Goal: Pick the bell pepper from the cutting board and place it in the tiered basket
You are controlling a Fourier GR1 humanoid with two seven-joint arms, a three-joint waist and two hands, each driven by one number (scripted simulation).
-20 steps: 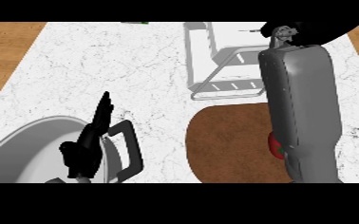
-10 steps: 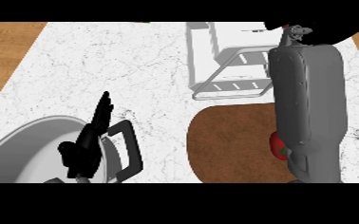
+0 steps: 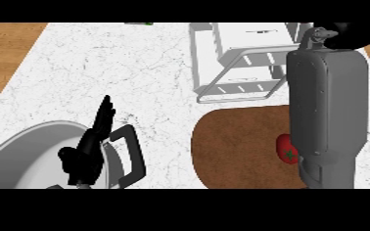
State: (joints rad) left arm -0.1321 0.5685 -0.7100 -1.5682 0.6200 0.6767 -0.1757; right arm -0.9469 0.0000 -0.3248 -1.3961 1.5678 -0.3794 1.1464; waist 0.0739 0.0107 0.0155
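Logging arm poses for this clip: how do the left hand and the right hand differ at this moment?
The left hand shows whole at the lower left, fingers straight and pointing up, over the pan; the right hand is mostly hidden at the upper right beside the basket, its fingers not readable. The left one is at rest low in the view; the right forearm stretches far up, covering part of the pepper on the board. Both are black.

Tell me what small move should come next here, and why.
Probably pull the right hand back and down toward the bell pepper. The pepper lies on the cutting board, partly hidden beside the right forearm, while that hand sits far past it near the tiered basket, holding nothing that I can see. The left hand rests open at the lower left.
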